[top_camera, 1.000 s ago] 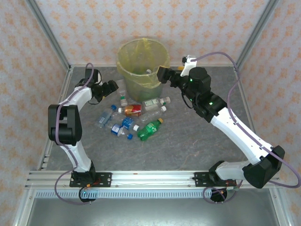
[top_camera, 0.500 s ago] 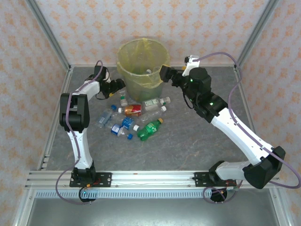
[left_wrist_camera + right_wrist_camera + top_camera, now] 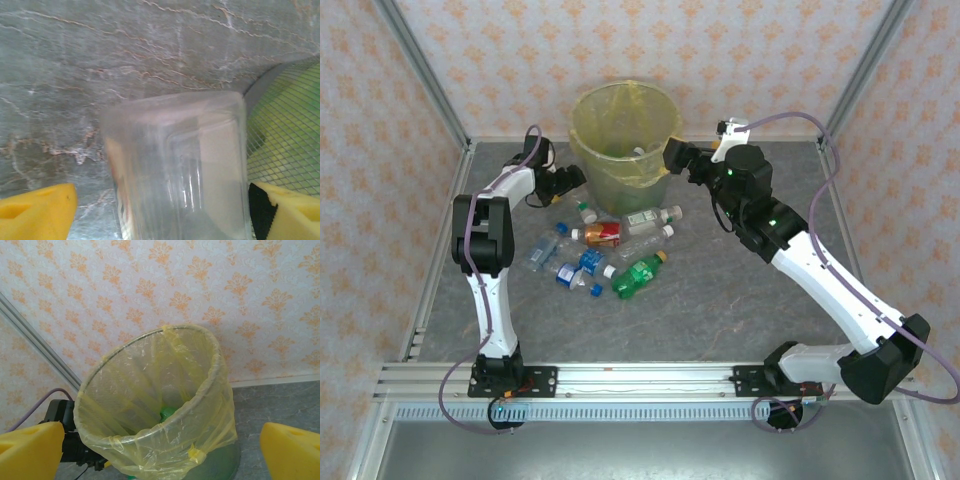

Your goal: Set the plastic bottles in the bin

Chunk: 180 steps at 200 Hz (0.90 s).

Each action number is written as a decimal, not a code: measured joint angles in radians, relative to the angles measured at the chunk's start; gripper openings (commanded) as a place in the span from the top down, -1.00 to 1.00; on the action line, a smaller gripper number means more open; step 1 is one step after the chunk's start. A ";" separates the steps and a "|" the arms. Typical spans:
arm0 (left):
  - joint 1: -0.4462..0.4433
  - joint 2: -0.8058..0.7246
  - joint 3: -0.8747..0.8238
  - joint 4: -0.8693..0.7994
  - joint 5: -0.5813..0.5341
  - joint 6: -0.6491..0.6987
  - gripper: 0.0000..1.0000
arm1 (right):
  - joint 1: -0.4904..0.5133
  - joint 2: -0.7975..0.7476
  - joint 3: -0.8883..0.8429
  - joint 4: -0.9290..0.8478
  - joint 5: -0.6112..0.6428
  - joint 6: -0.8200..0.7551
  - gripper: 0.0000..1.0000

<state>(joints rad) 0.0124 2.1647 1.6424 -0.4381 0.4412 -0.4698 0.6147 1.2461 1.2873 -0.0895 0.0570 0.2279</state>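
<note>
Left gripper moves in to 9 o'clock of bin, fingers spread around clear bottle. Right gripper at 3 o'clock, fingers wide apart.

Matt grey stone-look tabletop with pale veins. A clear, smooth, glossy plastic bottle. Round mesh-walled bin lined with thin, crinkled, translucent yellow plastic film. Matt patterned wallpaper.

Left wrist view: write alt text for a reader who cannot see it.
A clear plastic bottle, close up, sits between the left gripper's open yellow fingertips, with a gap on one side. Behind it lies the grey marbled table; the bin's mesh wall and yellow liner show at the right edge.
</note>
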 measured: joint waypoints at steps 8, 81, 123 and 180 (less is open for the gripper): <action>0.000 0.000 0.000 -0.004 -0.018 0.000 -0.76 | 0.000 0.000 -0.001 0.000 0.000 0.000 -0.99; 0.002 -0.005 0.027 -0.094 -0.130 -0.021 -0.77 | 0.000 0.000 -0.006 0.000 0.000 0.000 -0.99; 0.001 -0.004 0.026 -0.093 -0.113 -0.072 -0.96 | 0.000 0.000 -0.006 0.000 0.000 -0.004 -0.99; -0.002 0.018 0.035 -0.104 -0.118 -0.127 -0.84 | 0.000 0.000 -0.007 0.000 0.000 -0.004 -0.99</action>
<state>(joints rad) 0.0109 2.1822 1.6775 -0.5419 0.3229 -0.5972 0.6147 1.2461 1.2804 -0.0895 0.0574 0.2241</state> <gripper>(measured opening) 0.945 0.996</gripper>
